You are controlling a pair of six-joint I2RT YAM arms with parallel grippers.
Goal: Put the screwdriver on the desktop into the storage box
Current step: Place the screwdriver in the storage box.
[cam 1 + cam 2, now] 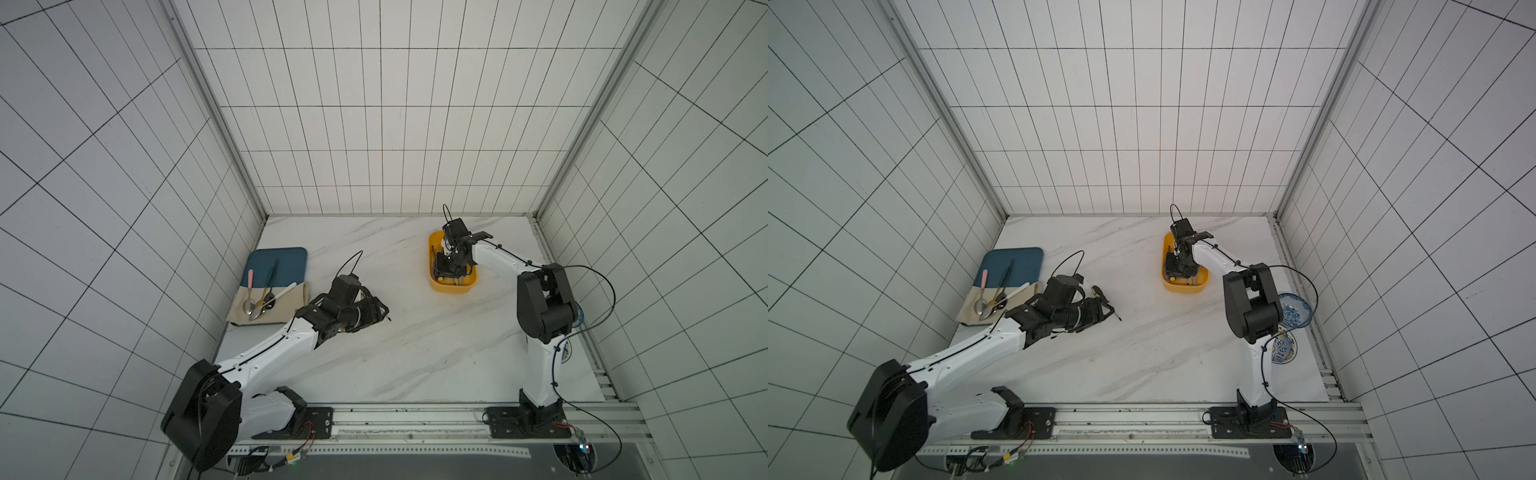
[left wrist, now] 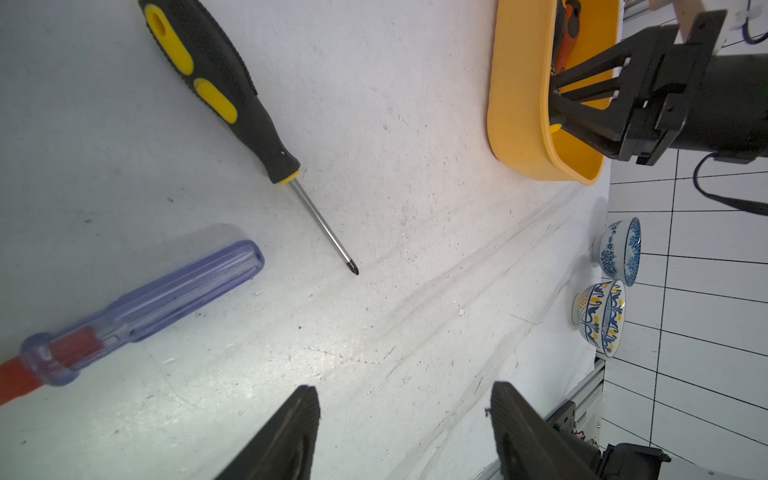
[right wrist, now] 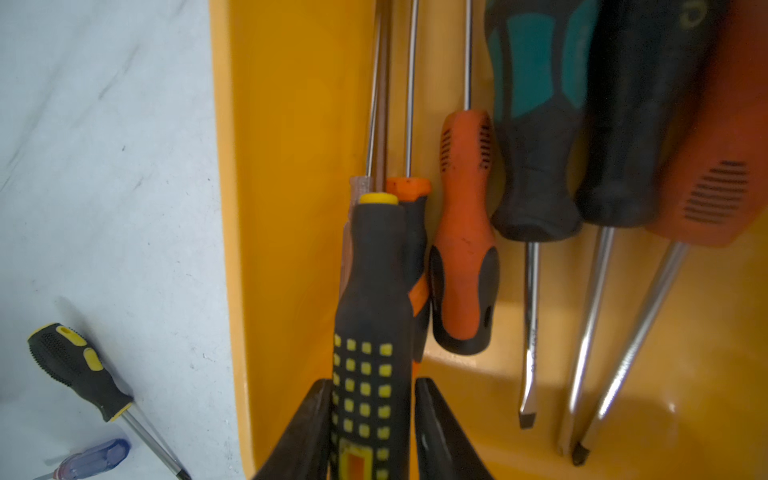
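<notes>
1. Because the right gripper (image 1: 446,268) reaches down into the storage box (image 1: 454,288), both top views hide its jaws and load behind its own black body. The left gripper (image 1: 374,312) hangs low over the desktop (image 1: 415,357), well apart from the box, and masks most of what lies beneath it.
2. In the left wrist view, the left gripper's jaws stand wide apart with nothing between them. Ahead, flat on the desktop, lie a black-and-yellow screwdriver (image 2: 216,83) and a clear blue screwdriver (image 2: 166,299). The frame cuts off the blue one's red end. The gripper seems poised to take one of them next.
3. In the right wrist view, the right gripper's fingers (image 3: 307,428) flank the handle of a checkered screwdriver (image 3: 374,332). It is inside the box and lined up lengthwise with the other screwdrivers (image 3: 465,249), probably so that it nests among them. One pad meets the rubber and the other shows a sliver of gap, so I cannot tell whether the grip holds. The handle's butt is cut off.
</notes>
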